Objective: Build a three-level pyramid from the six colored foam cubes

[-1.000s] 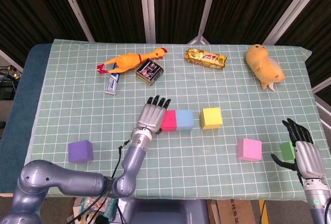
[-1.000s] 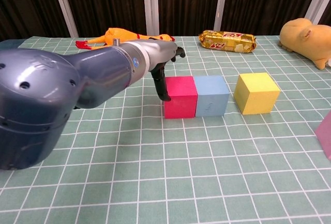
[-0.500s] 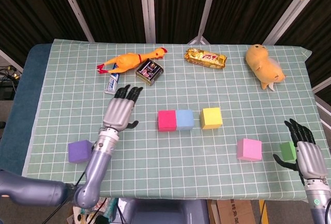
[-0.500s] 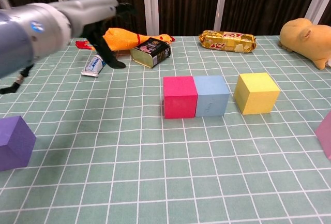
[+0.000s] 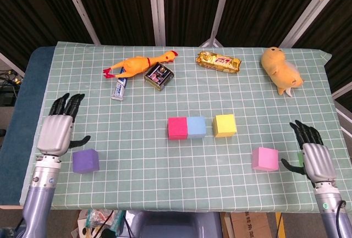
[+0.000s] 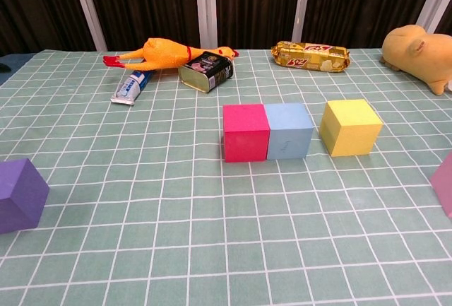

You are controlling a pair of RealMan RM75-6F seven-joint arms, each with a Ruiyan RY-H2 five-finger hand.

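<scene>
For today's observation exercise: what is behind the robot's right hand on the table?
Only a green sliver of a cube shows beside the right hand. The hand covers most of it; whether they touch cannot be told.

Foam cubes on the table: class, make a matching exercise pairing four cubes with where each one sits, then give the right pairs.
Things:
1. red cube
2. yellow cube
3. purple cube
4. pink cube

Places:
A. beside the left robot hand
B. touching the blue cube
C. standing alone, a gap right of the blue cube
D. between the yellow cube and the right robot hand

Pairs: 1-B, 2-C, 3-A, 4-D
</scene>
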